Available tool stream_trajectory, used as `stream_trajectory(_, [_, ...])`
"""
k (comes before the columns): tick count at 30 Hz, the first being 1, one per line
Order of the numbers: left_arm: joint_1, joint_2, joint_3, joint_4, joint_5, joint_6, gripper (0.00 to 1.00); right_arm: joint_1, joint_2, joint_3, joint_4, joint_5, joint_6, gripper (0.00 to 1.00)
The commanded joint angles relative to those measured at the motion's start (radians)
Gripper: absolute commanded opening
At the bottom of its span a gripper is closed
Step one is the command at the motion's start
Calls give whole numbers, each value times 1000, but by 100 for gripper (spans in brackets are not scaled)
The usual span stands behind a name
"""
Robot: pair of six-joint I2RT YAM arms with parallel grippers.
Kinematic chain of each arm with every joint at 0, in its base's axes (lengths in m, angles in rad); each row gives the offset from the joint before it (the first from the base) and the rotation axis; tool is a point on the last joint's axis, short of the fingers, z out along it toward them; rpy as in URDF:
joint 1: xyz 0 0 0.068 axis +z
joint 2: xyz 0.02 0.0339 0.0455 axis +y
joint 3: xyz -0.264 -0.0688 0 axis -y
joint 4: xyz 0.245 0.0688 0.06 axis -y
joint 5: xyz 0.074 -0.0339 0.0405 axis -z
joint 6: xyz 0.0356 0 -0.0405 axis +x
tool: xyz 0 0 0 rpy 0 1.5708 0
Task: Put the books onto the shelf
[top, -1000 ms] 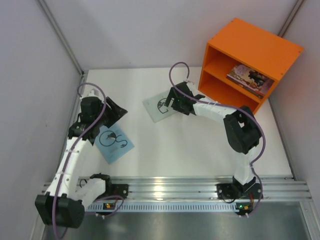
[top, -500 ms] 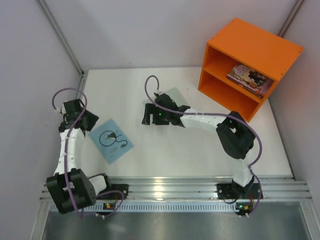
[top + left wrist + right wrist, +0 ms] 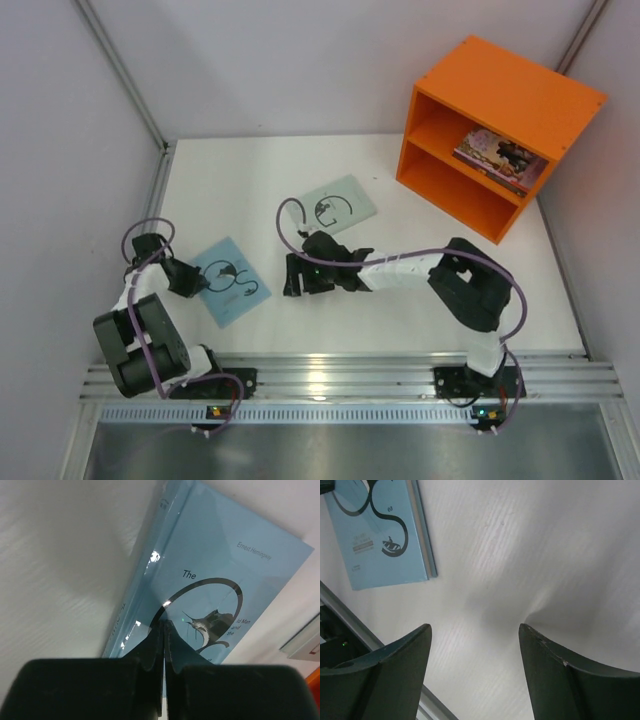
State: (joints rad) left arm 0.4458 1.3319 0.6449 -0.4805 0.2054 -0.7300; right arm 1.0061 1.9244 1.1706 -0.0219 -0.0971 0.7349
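Left jaws: found clenched, fingertips (image 3: 153, 647) pressed together with no visible gap. They lay low against the near edge of the light blue book (image 3: 215, 565). No cover was nipped between them. The low, edge-on attitude suggested an attempt to get under or catch the thin cover, since the book lay flat on the surface (image 3: 400, 320).

Right jaws: found released and spread wide, nothing between them, hovering just above bare surface. The same light blue book (image 3: 380, 535) sat off to one side in the right wrist view, apart from the jaws. This placement appeared suited to taking the book from the opposite edge.

Further out, the pale green book (image 3: 333, 208) lay flat, close to the right arm. The shelf (image 3: 510, 95) stood at the far right corner, with illustrated books (image 3: 500, 155) lying in its upper compartment. Judgement: task part done, two books outstanding.
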Motion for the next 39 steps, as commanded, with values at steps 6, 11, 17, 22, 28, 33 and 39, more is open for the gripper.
stream_trajectory(6, [-189,-46,-189,94,33,-115,0,2,-360,-238,82,137,0,73])
stream_trajectory(11, [-563,-88,-276,204,-37,-355,0,2,-493,-465,94,213,92,73])
stream_trajectory(17, [-933,-125,-259,290,-122,-566,0,0,-671,-606,-33,362,197,73])
stream_trajectory(22, [-980,-51,49,114,-254,-320,17,2,-748,-603,-90,456,260,75])
stream_trajectory(28, [-737,42,231,-84,-422,-50,40,2,-708,-552,-70,496,337,73])
stream_trajectory(33, [-616,65,184,-14,-390,43,40,0,-537,-441,-58,560,324,72])
stream_trajectory(39, [-616,142,108,45,-291,61,40,-17,-406,-293,-58,508,209,81])
